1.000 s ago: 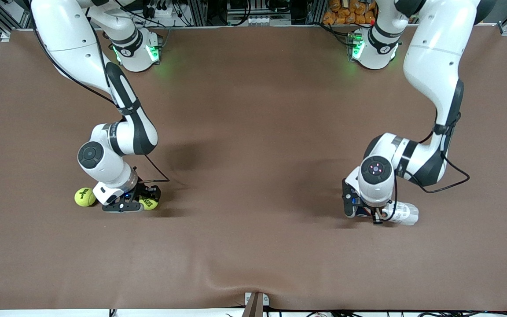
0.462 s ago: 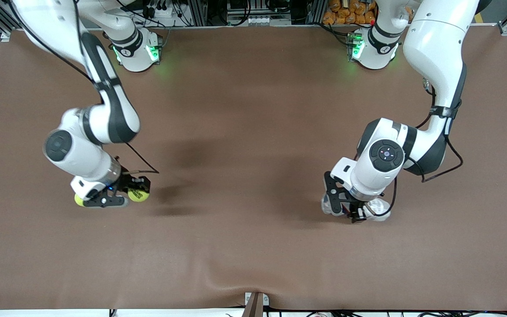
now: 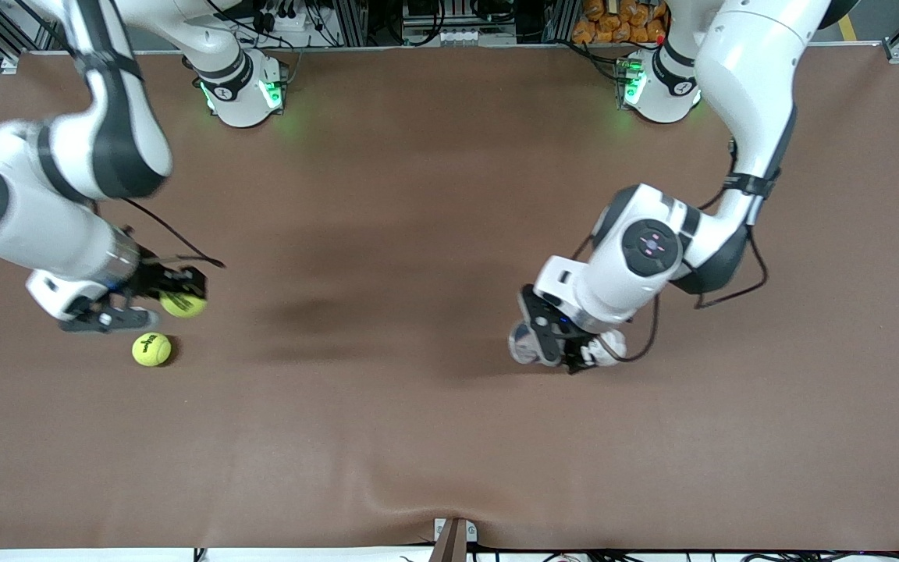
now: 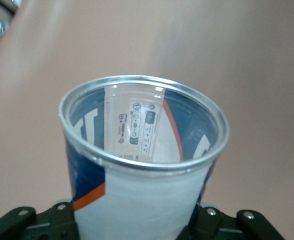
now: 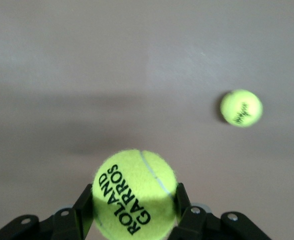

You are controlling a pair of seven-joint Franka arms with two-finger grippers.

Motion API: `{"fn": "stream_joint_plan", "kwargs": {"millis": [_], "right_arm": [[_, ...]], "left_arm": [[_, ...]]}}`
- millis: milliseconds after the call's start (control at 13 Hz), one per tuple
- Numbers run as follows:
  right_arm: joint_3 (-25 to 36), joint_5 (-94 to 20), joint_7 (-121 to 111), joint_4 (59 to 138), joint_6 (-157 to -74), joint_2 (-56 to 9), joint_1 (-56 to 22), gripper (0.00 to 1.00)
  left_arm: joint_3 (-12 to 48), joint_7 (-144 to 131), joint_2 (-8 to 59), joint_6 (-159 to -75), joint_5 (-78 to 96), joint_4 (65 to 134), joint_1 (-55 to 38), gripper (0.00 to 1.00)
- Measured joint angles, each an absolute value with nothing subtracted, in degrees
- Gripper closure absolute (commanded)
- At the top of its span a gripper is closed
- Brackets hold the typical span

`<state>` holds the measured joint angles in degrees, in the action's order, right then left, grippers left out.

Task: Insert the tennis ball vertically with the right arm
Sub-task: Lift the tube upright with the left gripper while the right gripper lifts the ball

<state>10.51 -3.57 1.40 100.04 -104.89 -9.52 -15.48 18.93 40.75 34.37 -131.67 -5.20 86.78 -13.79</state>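
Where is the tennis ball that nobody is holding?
The loose tennis ball lies on the brown table toward the right arm's end, just nearer the front camera than the right claw, which holds the other ball.

a: where is the tennis ball (image 5: pixel 135 191)?
b: yellow-green, stamped "roland garros" in black, it hangs clear of the brown worktop (image 3: pixel 418 234), pinched in the right pincer (image 3: pixel 154 300) toward the right arm's end.

a: and the can (image 4: pixel 142 175)?
b: clear-walled, with a blue, white and orange label and a silver rim, its open mouth empty, held aloft in the left pincer (image 3: pixel 563 351).
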Motion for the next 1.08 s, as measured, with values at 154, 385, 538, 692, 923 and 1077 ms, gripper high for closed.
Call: {"fn": "stream_joint_plan", "kwargs": {"millis": [154, 385, 538, 692, 923, 1077], "right_arm": [[10.52, -1.23, 1.40, 96.43, -96.43, -6.77, -15.19, 1.00], [10.49, -0.59, 1.41, 92.30, -87.91, -3.38, -14.57, 1.00], [10.50, -0.59, 1.41, 90.33, -84.05, -1.61, -13.99, 1.00], [10.48, -0.64, 1.41, 88.07, -81.17, -0.87, -13.89, 1.00], [9.42, -0.67, 1.41, 86.92, -80.14, -0.45, -13.14, 1.00], [8.89, -0.68, 1.40, 86.77, -80.15, -0.43, -12.69, 1.00]], "left_arm": [[21.42, 37.04, 34.54, -135.65, -3.91, 86.84, -14.14, 0.33], [23.87, 35.83, 35.81, -143.66, 1.52, 87.27, -14.64, 0.32], [24.20, 35.64, 37.44, -149.61, 5.49, 87.39, -16.17, 0.32], [24.34, 35.62, 39.37, -156.30, 10.67, 87.48, -18.61, 0.32], [24.40, 34.98, 42.65, -168.57, 18.61, 87.86, -24.13, 0.32], [24.43, 34.18, 45.39, -178.16, 23.20, 88.21, -27.98, 0.32]]}}
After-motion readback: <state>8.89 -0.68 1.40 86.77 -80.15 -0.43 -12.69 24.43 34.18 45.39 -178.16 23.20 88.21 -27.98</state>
